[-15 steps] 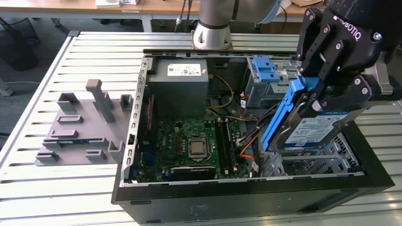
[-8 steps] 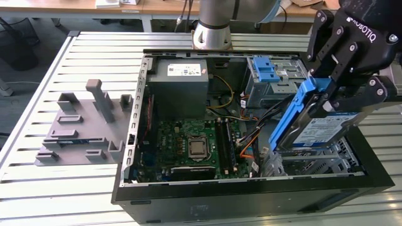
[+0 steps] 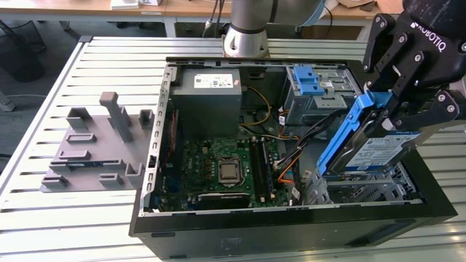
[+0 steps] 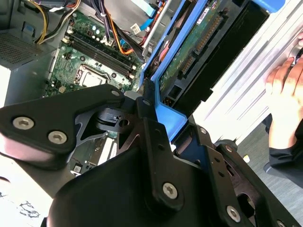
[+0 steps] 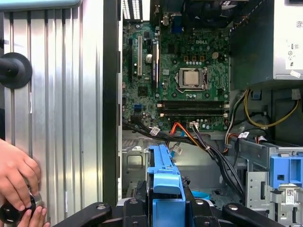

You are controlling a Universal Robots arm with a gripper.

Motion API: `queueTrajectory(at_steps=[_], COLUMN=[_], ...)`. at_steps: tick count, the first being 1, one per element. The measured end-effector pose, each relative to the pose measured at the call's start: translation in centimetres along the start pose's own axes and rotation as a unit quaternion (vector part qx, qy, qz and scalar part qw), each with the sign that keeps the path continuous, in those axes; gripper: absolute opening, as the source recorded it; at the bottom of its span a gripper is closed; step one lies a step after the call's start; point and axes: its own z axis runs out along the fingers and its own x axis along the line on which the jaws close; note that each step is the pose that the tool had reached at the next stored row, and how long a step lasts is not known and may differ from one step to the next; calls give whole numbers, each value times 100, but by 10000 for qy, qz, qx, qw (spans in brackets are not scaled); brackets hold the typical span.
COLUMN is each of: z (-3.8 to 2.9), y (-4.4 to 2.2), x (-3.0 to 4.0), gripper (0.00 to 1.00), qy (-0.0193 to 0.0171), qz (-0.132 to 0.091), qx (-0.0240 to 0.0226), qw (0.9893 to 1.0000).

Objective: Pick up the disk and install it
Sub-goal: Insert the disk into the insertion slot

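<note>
At the exterior view's left, a grey moulded fixture (image 3: pixel 95 147) is seen lying on the slatted table (image 3: pixel 43 218); a thin memory module is seated in it. Just beside it, an open computer case (image 3: pixel 218 240) is laid on its side with the interior exposed; a grey power-supply box (image 3: pixel 207 90) is noted at the far end, and the green motherboard (image 3: pixel 226 169) nearer the camera, with orange and black cables run across to its right. A blue latch (image 3: pixel 307 81) is mounted on the drive cage further right. At the exterior view's right, the disk (image 3: pixel 382 150) is held clear of the table, tilted steeply on edge over the metal bay (image 3: pixel 371 191) in the case's corner; contact between its lower edge and the bay cannot be confirmed. The jaws are closed on the disk across its blue rails; the same grip is recorded in the second wrist view on the disk (image 4: pixel 189 52) and in the first wrist view (image 5: pixel 165 182). A person's hand (image 5: pixel 16 182) is seen at the table edge outside the case, also recorded in the second wrist view (image 4: pixel 286 94).
</note>
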Motion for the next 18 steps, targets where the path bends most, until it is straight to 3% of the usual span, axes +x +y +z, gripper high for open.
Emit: queueTrajectory(at_steps=[4,12,18], z=[2,41,74], y=[-11,-118,-147], x=[0,-2,-7], gripper=[36,36,36], qy=[-1,0,1], qz=[0,25,94], qx=[0,1,3], qw=[10000,10000,10000])
